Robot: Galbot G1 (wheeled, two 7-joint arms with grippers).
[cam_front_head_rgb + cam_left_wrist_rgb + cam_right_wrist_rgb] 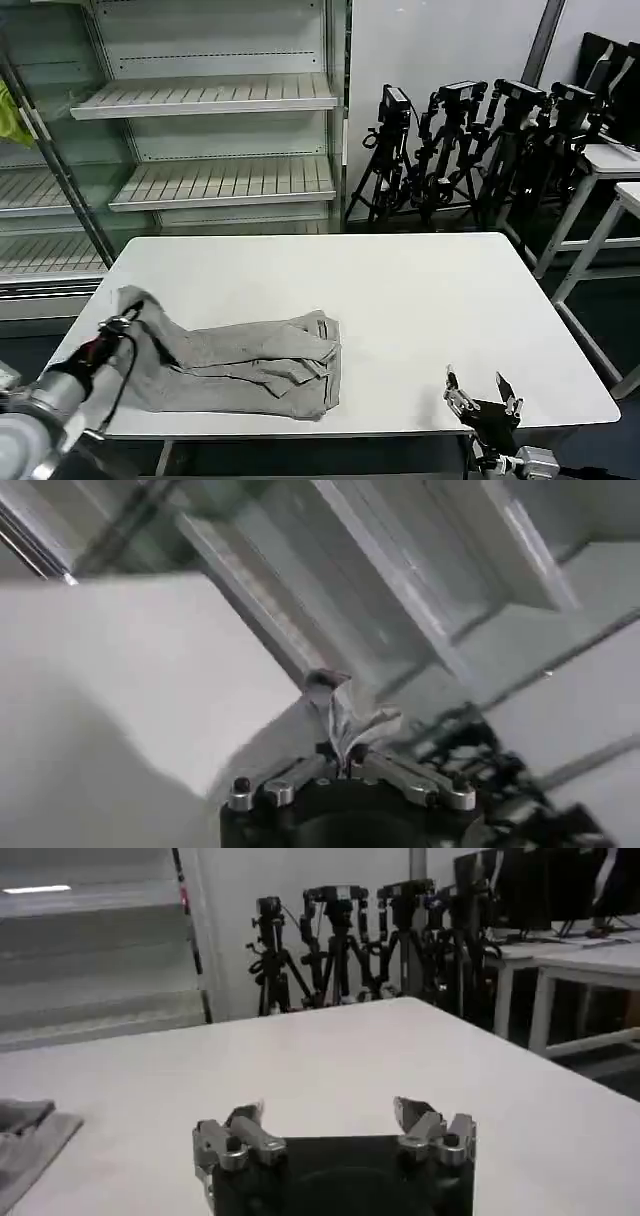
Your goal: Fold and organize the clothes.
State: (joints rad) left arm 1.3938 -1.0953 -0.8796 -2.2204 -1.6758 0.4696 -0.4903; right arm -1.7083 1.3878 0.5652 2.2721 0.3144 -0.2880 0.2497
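A pinched fold of the grey garment [345, 720] is seen clamped between the closed jaws of the left gripper [347, 763], a detail hidden from the head camera, where the garment [250, 362] lies crumpled at the white table's [400, 290] front left. The right gripper [482, 396], jaws apart, is held over the front right edge. Shelving [215, 140] and tripods [470, 150] stand behind.

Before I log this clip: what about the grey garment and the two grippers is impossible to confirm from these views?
- Grey garment: bunched in the head view, so any print, trim, or whether it is one piece or several stays hidden in its folds.
- Left gripper: shut on a pinch of fabric; the left wrist view is blurred and the garment's remainder lies out of frame.
- Right gripper: open over the table; the garment is cut by the picture's edge.
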